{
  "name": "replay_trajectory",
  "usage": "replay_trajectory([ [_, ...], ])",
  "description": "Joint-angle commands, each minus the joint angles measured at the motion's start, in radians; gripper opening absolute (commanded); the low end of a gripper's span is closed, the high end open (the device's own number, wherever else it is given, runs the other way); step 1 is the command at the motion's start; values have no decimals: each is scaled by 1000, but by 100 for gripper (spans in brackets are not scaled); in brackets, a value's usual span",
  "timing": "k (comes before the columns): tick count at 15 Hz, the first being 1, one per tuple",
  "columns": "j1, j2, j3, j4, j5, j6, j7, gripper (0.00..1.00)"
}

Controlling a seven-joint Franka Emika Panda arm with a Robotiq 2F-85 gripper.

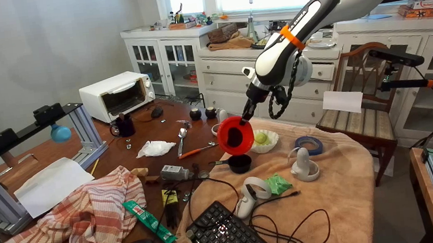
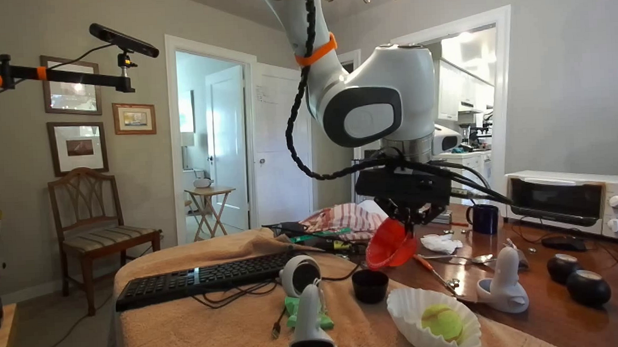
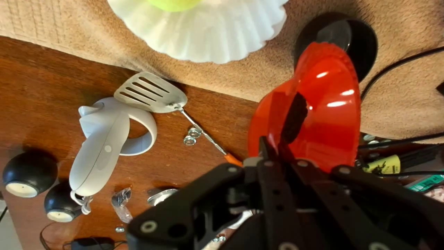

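Gripper [image 1: 245,119] jaws under your control are pressed together on the rim of a red bowl [image 2: 389,247], so you have it pinched with hardly any gap showing. You hold the bowl in the air, tipped steeply onto its side, near a black cup [image 2: 370,287] that stands upright on a tan towel [image 1: 342,188]. In the wrist view your bowl covers part of the cup; you cannot tell whether the two touch. Inside the bowl you see a dark patch [image 1: 235,136], but not clearly what it is. Near the cup sits a white fluted dish [image 2: 405,316] with a tennis ball [image 2: 442,322] in it. On the bare wooden surface [image 3: 52,100] you have a slotted spatula [image 3: 163,100] and a spoon [image 1: 181,139]. Elsewhere on the towel you see a keyboard [image 1: 233,233], a roll of blue tape [image 1: 319,148] and a green packet [image 1: 278,183] between two white controllers [image 1: 303,166]
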Motion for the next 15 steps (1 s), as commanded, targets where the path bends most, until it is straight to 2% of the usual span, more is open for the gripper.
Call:
replay_trajectory([
  [1,-56,-9,63,-47,5,59,-65,1],
  [10,-226,11,250,-108,-19,161,-125,1],
  [15,-304,35,315,-152,-130,249,-96,1],
])
